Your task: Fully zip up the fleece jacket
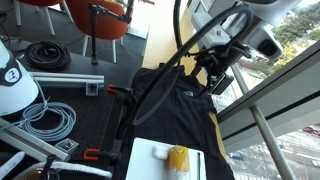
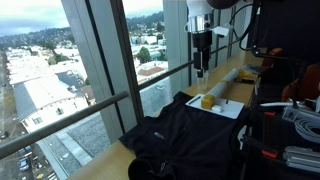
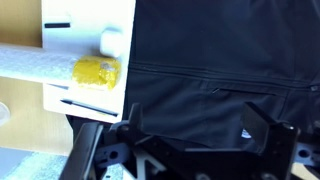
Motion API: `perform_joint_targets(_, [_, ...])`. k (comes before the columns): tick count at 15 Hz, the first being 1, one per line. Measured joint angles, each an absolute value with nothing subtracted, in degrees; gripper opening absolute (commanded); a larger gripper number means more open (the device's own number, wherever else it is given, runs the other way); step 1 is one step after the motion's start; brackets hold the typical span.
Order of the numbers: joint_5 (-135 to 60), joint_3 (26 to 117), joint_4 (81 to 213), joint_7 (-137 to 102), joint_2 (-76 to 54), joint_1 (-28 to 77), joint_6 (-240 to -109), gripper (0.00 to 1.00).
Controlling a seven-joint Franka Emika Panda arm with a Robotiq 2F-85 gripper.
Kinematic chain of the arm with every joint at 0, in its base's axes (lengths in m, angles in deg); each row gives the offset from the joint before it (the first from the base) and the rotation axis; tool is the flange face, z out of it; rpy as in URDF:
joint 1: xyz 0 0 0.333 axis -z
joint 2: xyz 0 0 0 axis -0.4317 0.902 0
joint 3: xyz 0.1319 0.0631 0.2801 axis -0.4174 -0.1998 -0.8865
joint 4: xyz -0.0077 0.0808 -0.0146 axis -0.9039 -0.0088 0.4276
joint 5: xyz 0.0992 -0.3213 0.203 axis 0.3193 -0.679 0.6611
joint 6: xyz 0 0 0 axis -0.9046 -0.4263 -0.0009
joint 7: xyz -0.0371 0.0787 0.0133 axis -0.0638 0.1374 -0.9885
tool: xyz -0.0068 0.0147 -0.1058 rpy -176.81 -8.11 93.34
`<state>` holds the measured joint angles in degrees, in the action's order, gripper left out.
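The black fleece jacket (image 1: 175,100) lies spread on the table next to the window and shows in both exterior views (image 2: 185,130). In the wrist view it fills most of the frame (image 3: 210,50). A stitched line runs across it and a small white logo (image 3: 247,133) sits by one finger. My gripper (image 1: 215,75) (image 2: 201,68) hangs above the jacket's window-side edge, apart from the cloth. Its two fingers are spread wide with nothing between them (image 3: 198,125).
A white board (image 1: 150,165) with a yellow-ended white tube (image 1: 178,157) and a small white object lies beside the jacket (image 3: 90,25). Grey coiled cables (image 1: 50,120), a black coil (image 1: 45,55) and red chairs (image 1: 95,15) stand further off. A window railing (image 1: 265,95) borders the table.
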<state>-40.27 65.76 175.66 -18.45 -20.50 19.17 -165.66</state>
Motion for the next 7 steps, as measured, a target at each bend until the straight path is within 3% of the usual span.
perform_joint_targets(7, [-40.3,65.8,176.2,-18.5,-20.6,19.2,-165.7,1.00])
